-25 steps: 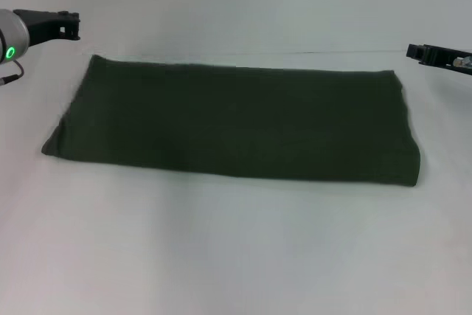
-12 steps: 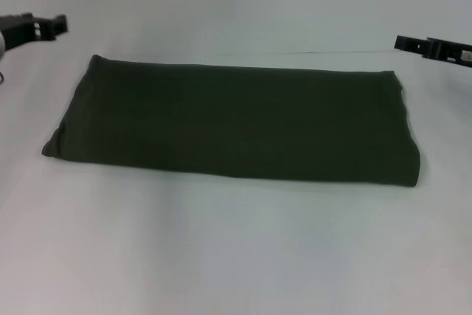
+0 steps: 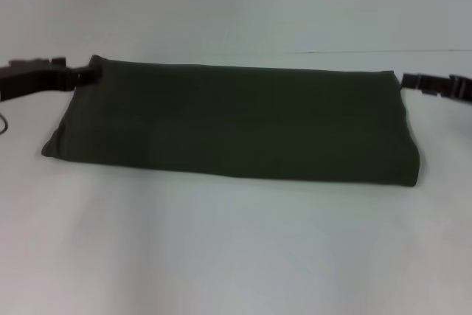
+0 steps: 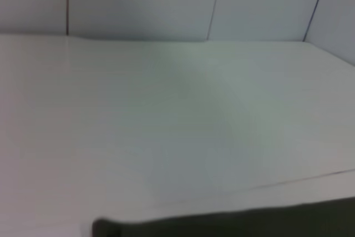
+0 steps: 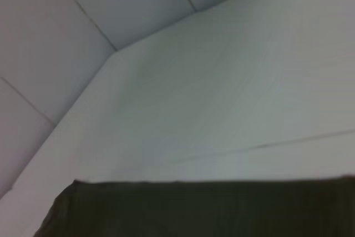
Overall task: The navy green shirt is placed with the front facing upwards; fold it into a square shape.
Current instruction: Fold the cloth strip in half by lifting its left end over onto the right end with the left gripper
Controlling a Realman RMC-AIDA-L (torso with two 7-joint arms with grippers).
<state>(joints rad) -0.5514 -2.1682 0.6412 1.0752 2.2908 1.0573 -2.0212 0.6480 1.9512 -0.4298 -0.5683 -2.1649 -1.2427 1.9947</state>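
Note:
The navy green shirt point(image 3: 236, 123) lies on the white table as a long, flat, dark olive rectangle, running left to right with no lettering showing. My left gripper point(image 3: 87, 75) is above the shirt's far left corner. At the far right corner my right gripper point(image 3: 407, 80) sits just beside the cloth. The left wrist view catches a strip of the shirt point(image 4: 249, 223) along one edge. A wider band of the shirt point(image 5: 211, 209) fills the near part of the right wrist view.
The white table point(image 3: 236, 256) spreads out in front of the shirt and behind it. A thin seam line point(image 3: 354, 52) crosses the table just past the shirt's far edge. White wall panels point(image 4: 166, 4) stand behind the table.
Both arms have come inward from the far sides to the shirt's far corners. The left one is now above the left corner. The shirt has not moved.

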